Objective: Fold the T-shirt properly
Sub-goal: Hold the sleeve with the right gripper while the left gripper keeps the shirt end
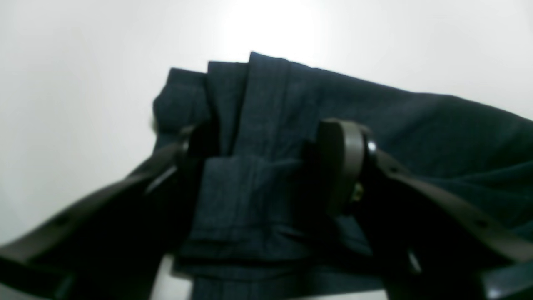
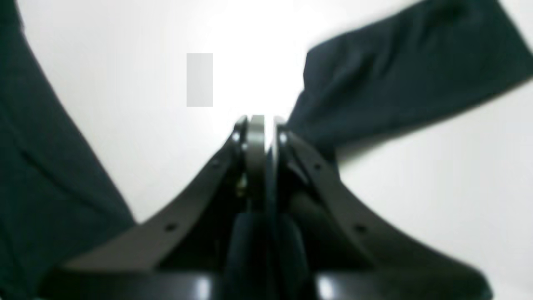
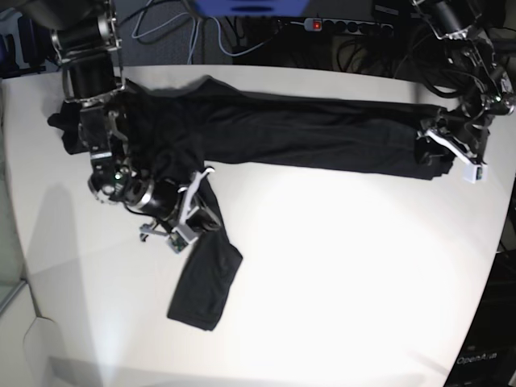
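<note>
The black T-shirt (image 3: 306, 133) lies stretched across the white table (image 3: 347, 282) as a long band, with one sleeve (image 3: 205, 294) trailing toward the front left. My right gripper (image 3: 206, 213) is at that sleeve's upper part. In the right wrist view its jaws (image 2: 260, 123) are pressed together, with dark cloth in the gap behind them and the sleeve (image 2: 395, 71) running off to the right. My left gripper (image 3: 437, 155) is at the shirt's right end. Up close, its fingers (image 1: 345, 166) stand apart with a pleated bunch of fabric (image 1: 266, 104) lying loose between and beneath them.
A power strip (image 3: 347, 26) and tangled black cables (image 3: 379, 56) lie behind the table's far edge. The table's curved edge runs down the right side (image 3: 496, 266). More shirt fabric (image 2: 33, 166) hangs at the left of the right wrist view.
</note>
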Motion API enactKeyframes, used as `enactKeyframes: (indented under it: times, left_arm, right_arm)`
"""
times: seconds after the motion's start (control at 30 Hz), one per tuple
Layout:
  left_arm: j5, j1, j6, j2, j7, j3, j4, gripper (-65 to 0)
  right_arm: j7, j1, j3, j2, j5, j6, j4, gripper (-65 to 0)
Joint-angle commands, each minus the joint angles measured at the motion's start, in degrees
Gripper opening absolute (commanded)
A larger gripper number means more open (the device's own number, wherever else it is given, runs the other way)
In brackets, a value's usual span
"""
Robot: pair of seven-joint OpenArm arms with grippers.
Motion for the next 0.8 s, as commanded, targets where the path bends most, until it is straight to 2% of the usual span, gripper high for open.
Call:
enactKeyframes:
  times: [0.0, 0.17, 0.3, 0.5, 0.63, 0.77]
  left_arm:
    - [-0.82, -0.66, -0.19, -0.87, -1.05, -0.21, 0.82, -28.7]
    - [-0.73, -0.66, -0.19, -0.87, -1.05, -0.12, 0.82, -28.7]
    - [-0.73, -0.66, -0.19, -0.87, -1.05, -0.21, 0.82, -28.7]
    - [-0.91, -0.66, -0.19, -0.87, -1.05, -0.12, 0.82, -28.7]
    - [-1.0, -0.66, -0.19, -0.87, -1.05, -0.12, 0.82, -28.7]
    - [-1.0, -0.57, -0.19, -0.87, -1.05, -0.12, 0.82, -28.7]
  right_arm:
    - [1.1, 0.37, -0.01, 0.3, 0.94, 0.14, 2.5, -63.4]
    - [1.01, -4.03, -0.28, 0.03, 0.94, 0.14, 8.83, -63.4]
    - [0.92, -4.55, 0.16, -0.06, 0.94, 0.14, 8.83, -62.5]
    - [1.01, -4.47, 1.39, 0.38, 0.94, 0.14, 5.05, -50.5]
    - [1.27, -4.82, 1.13, 2.05, 0.94, 0.14, 5.4, -49.8]
    - [1.01, -4.99, 1.57, 2.05, 0.94, 0.14, 5.4, -50.1]
